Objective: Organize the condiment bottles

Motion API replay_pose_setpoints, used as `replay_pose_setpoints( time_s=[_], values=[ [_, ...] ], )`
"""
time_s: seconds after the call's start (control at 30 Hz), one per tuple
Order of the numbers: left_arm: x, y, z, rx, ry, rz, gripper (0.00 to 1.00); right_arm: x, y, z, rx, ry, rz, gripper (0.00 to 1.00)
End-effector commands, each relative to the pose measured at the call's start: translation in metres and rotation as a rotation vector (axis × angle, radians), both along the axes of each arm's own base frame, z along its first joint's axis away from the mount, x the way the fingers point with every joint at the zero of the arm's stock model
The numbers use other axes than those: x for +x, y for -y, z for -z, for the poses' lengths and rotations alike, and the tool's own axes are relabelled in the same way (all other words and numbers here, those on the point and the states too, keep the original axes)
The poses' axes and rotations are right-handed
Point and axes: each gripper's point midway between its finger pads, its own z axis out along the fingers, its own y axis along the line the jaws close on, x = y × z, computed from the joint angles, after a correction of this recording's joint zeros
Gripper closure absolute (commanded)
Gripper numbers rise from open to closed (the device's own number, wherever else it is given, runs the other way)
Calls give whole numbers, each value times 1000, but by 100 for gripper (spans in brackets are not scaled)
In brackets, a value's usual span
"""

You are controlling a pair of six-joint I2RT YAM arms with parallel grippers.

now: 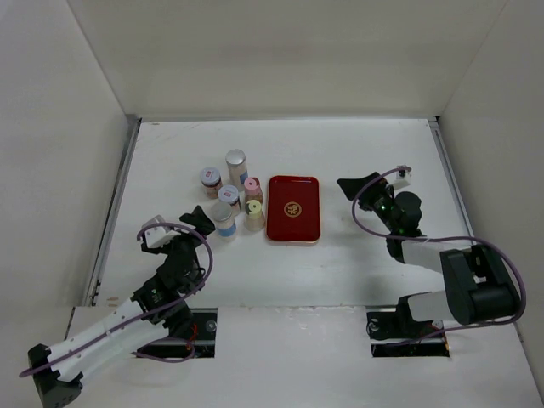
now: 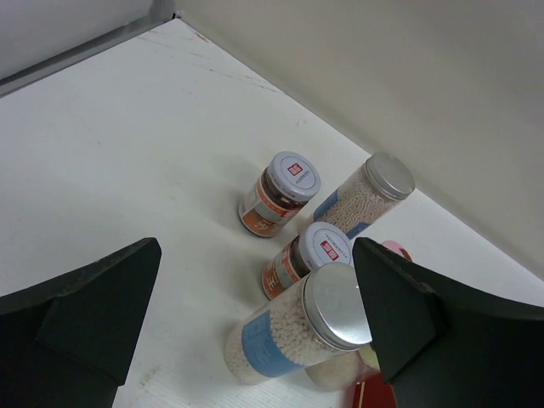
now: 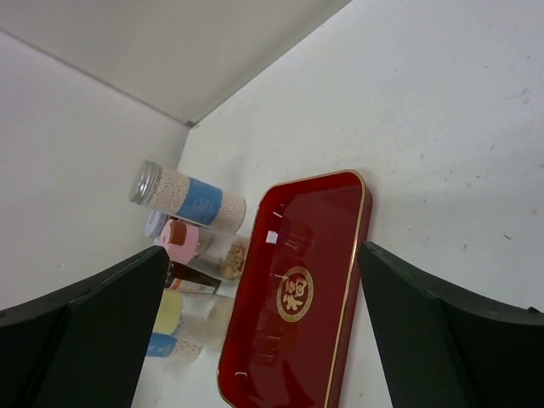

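Hovering left claw [image 1: 201,217] is spread wide and empty, just beside the nearest silver-capped jar [image 1: 223,218]. Six condiment bottles [image 1: 229,196] stand clustered on the worktop [image 1: 170,153], just left of the red tray [image 1: 293,208]. They're probably light, rigid and slick, so pinch mid-body below the cap. Right claw [image 1: 357,184] is spread and empty.

Overhead and wrist views sharing bottles [image 1: 229,195]

A flat red tray [image 1: 293,208] with a gold rim is laid near the middle of a white table [image 1: 365,144]. A round gold emblem [image 3: 294,293] is printed at its centre. The table is enclosed on three sides by plain white walls [image 1: 280,51].
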Motion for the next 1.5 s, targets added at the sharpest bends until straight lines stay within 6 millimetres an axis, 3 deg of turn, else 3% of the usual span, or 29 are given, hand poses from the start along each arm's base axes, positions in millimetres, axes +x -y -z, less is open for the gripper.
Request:
replay_pose_setpoints(
  time_s=[0.0, 0.47, 0.73, 0.77, 0.87, 0.9, 1.17, 1.27, 1.47],
  values=[
    [-1, -1, -16, -54, 41, -2, 0, 2, -4, -15, 39, 58, -33, 0],
    [1, -3, -16, -18, 24, -10, 0, 3, -3, -16, 67, 77, -43, 0],
    [6, 11, -13, -13, 26, 65, 0, 4, -3, -17, 72, 78, -45, 0],
    [7, 16, -11, -4, 20, 89, 2, 3, -3, -17, 72, 77, -42, 0],
    [13, 34, -12, 25, -1, 166, 39, 4, -5, -15, 71, 72, -51, 0],
    [15, 38, -10, 41, -17, 179, 42, 4, -5, -15, 72, 71, -53, 0],
    [34, 79, 14, 157, -152, 307, 17, 4, -5, -16, 70, 74, -51, 0],
    [37, 83, 17, 164, -165, 321, 12, 5, -5, -16, 70, 74, -53, 0],
    [38, 73, 15, 158, -157, 281, 11, 8, -6, -13, 67, 66, -57, 0]
  ],
)
